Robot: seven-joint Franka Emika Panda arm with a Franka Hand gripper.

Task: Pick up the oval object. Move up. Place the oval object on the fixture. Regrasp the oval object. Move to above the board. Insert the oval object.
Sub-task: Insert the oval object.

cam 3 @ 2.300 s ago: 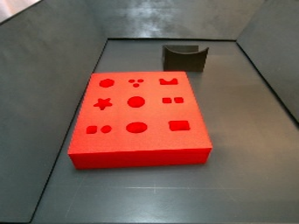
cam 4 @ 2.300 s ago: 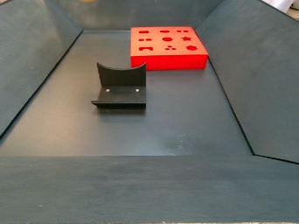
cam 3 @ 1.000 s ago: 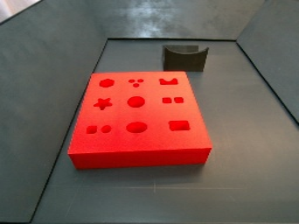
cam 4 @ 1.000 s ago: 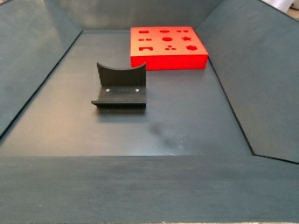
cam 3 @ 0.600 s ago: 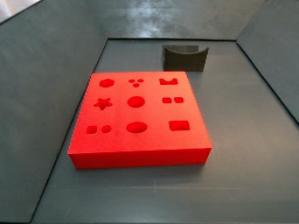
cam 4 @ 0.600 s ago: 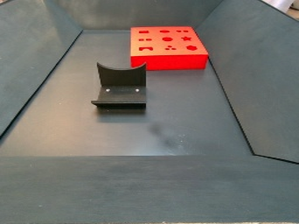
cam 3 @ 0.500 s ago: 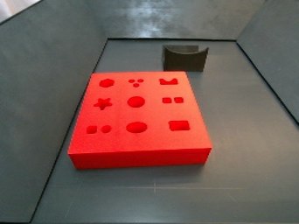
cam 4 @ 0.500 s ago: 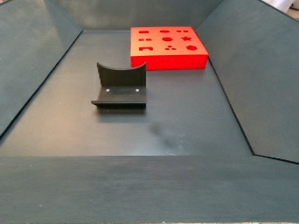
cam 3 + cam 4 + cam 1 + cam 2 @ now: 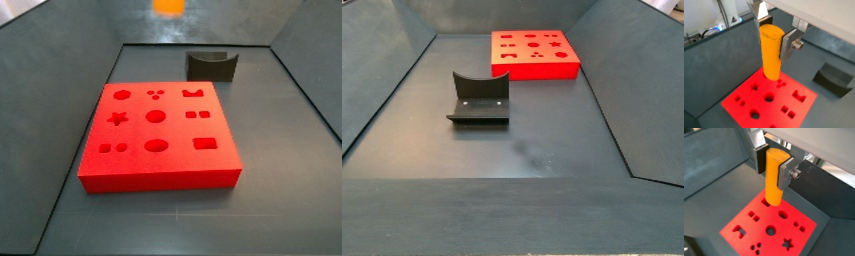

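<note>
My gripper (image 9: 773,37) is shut on the oval object (image 9: 771,55), a smooth yellow-orange peg held upright between the two silver fingers. It shows the same way in both wrist views, gripper (image 9: 773,163) and oval object (image 9: 773,183). The peg hangs high above the red board (image 9: 764,107), its lower end over the board's holes (image 9: 754,225). In a side view only the peg's lower end (image 9: 168,6) shows at the upper edge, above the board (image 9: 178,130). The dark fixture (image 9: 211,66) stands empty beyond the board; it also shows in both the side view (image 9: 478,100) and the wrist view (image 9: 836,79).
The board (image 9: 533,62) and fixture sit on the dark grey floor of a bin with sloping grey walls (image 9: 382,100) on each side. Cables and a bright window show beyond the wall (image 9: 711,30).
The peg's orange lower end has come into sight at the top of a side view; earlier it was out of view. Board and fixture have not moved.
</note>
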